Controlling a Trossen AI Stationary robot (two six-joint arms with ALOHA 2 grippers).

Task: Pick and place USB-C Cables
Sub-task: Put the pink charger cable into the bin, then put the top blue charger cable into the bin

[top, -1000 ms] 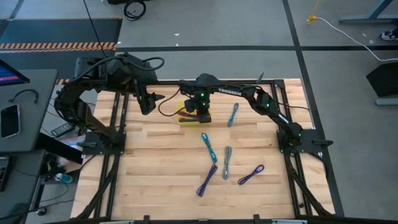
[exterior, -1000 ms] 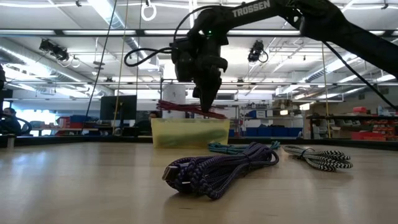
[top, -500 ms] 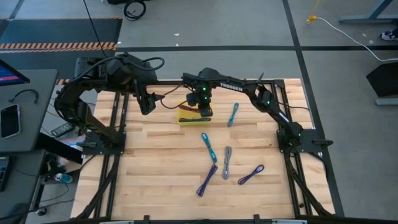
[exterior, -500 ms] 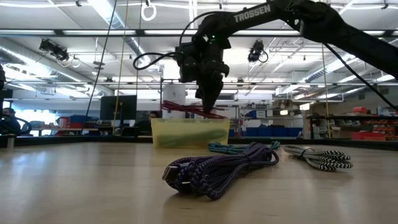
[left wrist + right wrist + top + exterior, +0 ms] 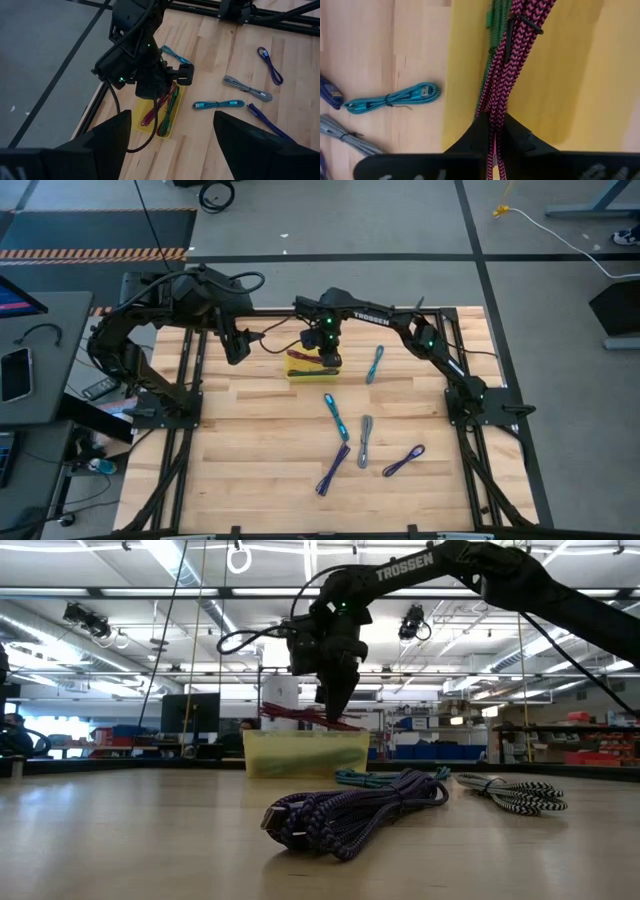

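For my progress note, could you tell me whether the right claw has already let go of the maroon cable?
No, the right claw is shut on the maroon cable above the yellow tray.

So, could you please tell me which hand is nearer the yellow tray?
The right hand is nearer, directly above the yellow tray holding a maroon cable; the left hand waits off to its side.

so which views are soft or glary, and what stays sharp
Low view: the purple cable up close is soft, ceiling strip lights glare. Right wrist view: the maroon cable in the right pincer is crisp against the yellow tray. High view: even light, faint shadows.
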